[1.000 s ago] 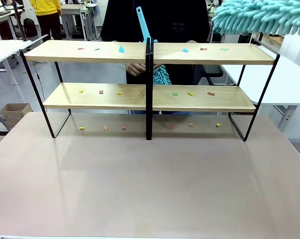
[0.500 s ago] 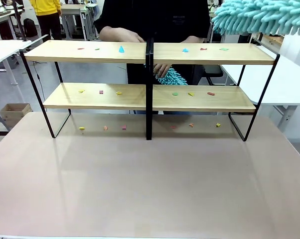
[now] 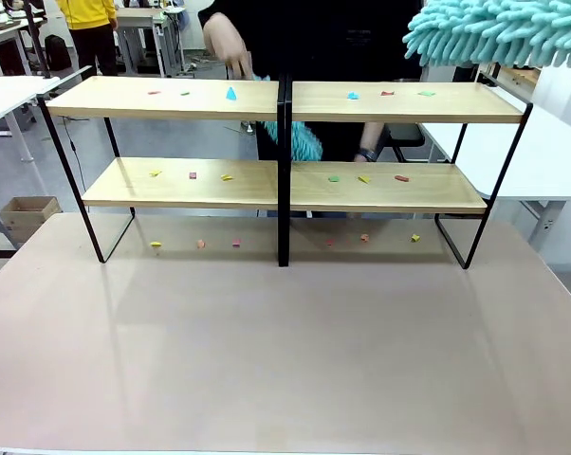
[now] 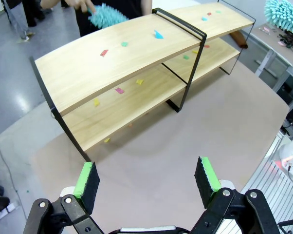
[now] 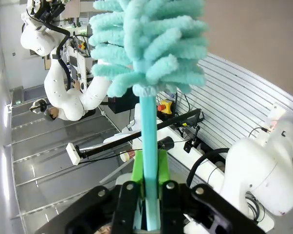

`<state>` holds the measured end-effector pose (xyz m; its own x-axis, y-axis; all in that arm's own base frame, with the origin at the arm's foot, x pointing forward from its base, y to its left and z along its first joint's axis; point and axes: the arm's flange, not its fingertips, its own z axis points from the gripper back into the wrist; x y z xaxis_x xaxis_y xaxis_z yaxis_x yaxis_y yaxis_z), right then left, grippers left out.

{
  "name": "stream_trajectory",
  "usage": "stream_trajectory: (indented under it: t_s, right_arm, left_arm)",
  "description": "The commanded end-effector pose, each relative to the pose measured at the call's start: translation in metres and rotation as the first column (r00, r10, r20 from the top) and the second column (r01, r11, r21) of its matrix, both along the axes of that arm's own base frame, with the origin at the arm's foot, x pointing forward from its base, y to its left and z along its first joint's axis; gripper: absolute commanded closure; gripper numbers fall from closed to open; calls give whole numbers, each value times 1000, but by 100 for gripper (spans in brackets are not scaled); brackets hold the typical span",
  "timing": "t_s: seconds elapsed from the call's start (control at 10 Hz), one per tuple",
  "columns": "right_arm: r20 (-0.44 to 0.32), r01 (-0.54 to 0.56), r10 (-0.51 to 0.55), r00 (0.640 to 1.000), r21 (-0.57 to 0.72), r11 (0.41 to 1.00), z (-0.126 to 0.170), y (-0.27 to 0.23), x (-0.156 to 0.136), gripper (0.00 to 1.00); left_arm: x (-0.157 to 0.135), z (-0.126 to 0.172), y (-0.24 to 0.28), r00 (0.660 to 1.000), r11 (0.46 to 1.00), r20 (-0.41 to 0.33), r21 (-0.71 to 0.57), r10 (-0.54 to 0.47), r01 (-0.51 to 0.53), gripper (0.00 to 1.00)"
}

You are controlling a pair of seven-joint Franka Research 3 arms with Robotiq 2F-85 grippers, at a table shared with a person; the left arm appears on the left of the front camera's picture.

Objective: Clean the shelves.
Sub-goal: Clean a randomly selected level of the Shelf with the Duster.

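No legible text or labels anywhere

The left gripper (image 4: 146, 178) hangs with its green pads (image 4: 88, 178) spread wide above the beige tabletop (image 4: 195, 122), facing the shelves (image 4: 137, 53), whose two wooden boards carry small coloured scraps (image 4: 158, 34). Behind the top board a person's hand (image 4: 80, 5) holds a teal duster (image 4: 107, 14). A second duster (image 4: 284, 12) shows at upper right.

The left gripper (image 4: 146, 170) is black-linked with green pads (image 4: 87, 179) (silver pivot screws showing).
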<state>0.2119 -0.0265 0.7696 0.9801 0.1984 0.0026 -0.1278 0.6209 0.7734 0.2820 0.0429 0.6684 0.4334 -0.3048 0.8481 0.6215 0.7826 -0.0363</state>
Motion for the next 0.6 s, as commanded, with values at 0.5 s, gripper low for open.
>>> stream_trajectory:
  t_s: [0.5]
  right_arm:
    - [18, 46, -46, 999, 37, 998, -17, 20, 78, 87]
  left_arm:
    - [0, -1, 0, 1000, 1000, -1, -3, -1, 1, 0]
